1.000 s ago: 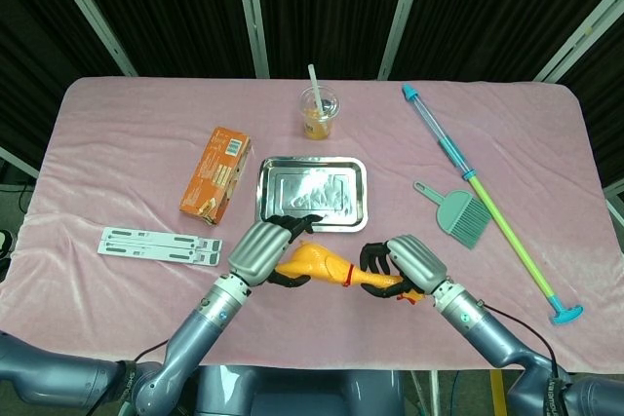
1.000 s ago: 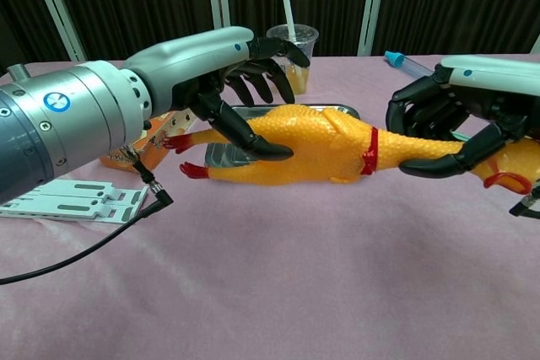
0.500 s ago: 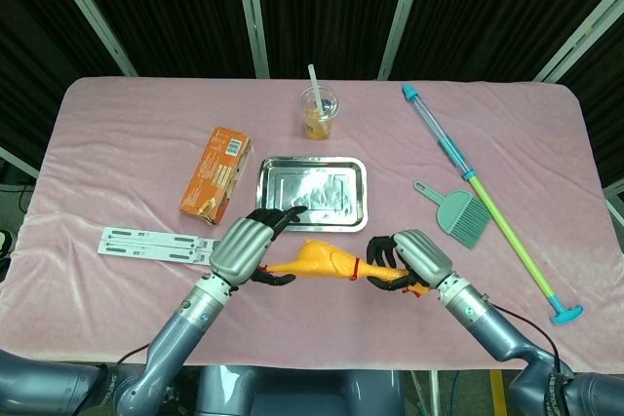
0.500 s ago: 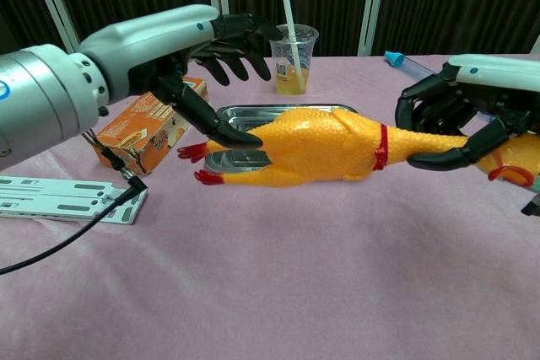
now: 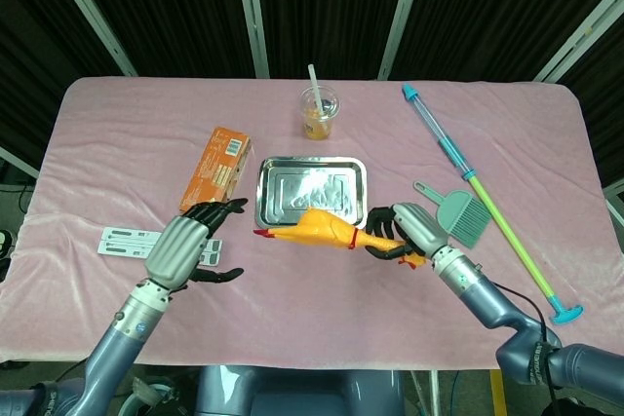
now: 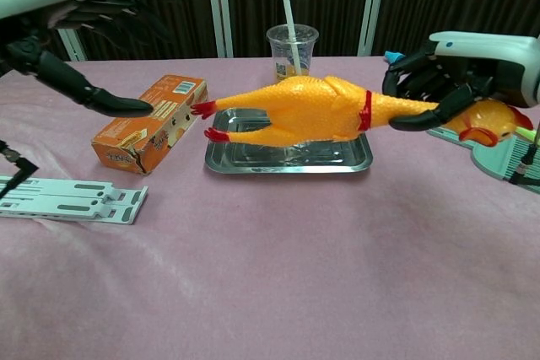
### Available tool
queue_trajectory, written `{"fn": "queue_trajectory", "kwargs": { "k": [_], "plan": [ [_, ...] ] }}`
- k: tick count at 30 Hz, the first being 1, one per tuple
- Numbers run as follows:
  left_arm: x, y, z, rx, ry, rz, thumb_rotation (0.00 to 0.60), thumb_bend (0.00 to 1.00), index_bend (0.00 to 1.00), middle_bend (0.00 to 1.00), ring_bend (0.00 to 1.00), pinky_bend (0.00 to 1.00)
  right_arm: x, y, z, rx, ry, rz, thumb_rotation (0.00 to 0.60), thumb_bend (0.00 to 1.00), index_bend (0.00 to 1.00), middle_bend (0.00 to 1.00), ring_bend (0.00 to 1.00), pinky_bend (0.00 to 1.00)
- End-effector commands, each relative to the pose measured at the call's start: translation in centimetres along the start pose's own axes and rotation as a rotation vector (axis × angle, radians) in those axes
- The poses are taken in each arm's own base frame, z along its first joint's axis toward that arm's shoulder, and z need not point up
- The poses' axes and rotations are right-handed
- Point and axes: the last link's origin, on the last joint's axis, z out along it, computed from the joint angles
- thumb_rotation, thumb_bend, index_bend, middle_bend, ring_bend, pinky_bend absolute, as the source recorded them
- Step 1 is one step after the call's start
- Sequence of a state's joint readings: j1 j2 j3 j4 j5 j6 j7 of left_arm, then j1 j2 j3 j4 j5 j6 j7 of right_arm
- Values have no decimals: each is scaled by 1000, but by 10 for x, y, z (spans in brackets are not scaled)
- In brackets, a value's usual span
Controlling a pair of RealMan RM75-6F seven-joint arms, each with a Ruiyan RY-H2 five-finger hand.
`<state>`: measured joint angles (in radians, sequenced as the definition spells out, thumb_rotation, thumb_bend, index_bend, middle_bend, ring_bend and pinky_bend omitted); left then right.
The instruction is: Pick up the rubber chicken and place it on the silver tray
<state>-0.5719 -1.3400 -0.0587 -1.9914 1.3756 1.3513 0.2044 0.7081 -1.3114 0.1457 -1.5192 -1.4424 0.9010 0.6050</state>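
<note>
Progress: pickup is done, placement is not. Right hand (image 5: 402,233) grips the rubber chicken (image 5: 317,231) by the neck, fingers wrapped around it just behind the head, and carries it alone in the air. Chicken is roughly level, feet pointing toward the robot's left, body over the far part of the silver tray (image 5: 278,211) in the chest view; in the head view it overlaps the tray's near edge and corner. It doesn't look to be touching the tray, but I can't tell the gap for sure. Left hand (image 5: 185,250) holds nothing, fingers spread apart, well clear of the chicken, hovering over the near left of the table above the white strips (image 5: 127,239). Remaining, as I read it: bring the chicken further over the tray centre, lower it, let go. Risk: the body is long relative to the tray, so the head or feet may hang over the rim. Count: one chicken, one tray, one orange box (image 5: 216,171) left of the tray, one plastic cup (image 5: 319,112) with a straw behind it, one long blue-green tube (image 5: 478,190), one teal hand brush (image 5: 460,214), two white strips side by side, all on the pink tablecloth (image 5: 127,133).
</note>
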Motion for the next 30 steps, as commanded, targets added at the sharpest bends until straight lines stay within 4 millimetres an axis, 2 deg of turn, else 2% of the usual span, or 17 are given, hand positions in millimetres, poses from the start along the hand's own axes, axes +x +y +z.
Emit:
{"fn": "queue_trajectory", "kwargs": {
  "k": [1,7,10,15,22,30],
  "plan": [
    [7,-14,-18,25,18,-14,600,0,140,241,211,232,10,-3,16,-5,13,21,600,519,843,676,690,832],
    [16,-34,-43,68,49,-17,599,0,155,241,211,232,20,-6,42,-24,29,31,600,520,843,676,690,832],
    [18,-40,-49,86,49,-29,599,0,159,241,211,232,21,-6,53,-42,27,47,600,520,843,676,690,832],
    [24,-51,-52,129,65,-55,599,0,159,242,211,232,24,-2,74,-78,35,35,600,519,843,676,690,832],
    [27,-54,-54,152,72,-64,600,0,148,238,211,232,24,11,96,-148,41,9,600,519,843,676,690,832],
    [23,-56,-53,176,46,-59,599,0,138,234,211,232,14,28,106,-209,37,-8,600,520,843,676,680,827]
  ]
}}
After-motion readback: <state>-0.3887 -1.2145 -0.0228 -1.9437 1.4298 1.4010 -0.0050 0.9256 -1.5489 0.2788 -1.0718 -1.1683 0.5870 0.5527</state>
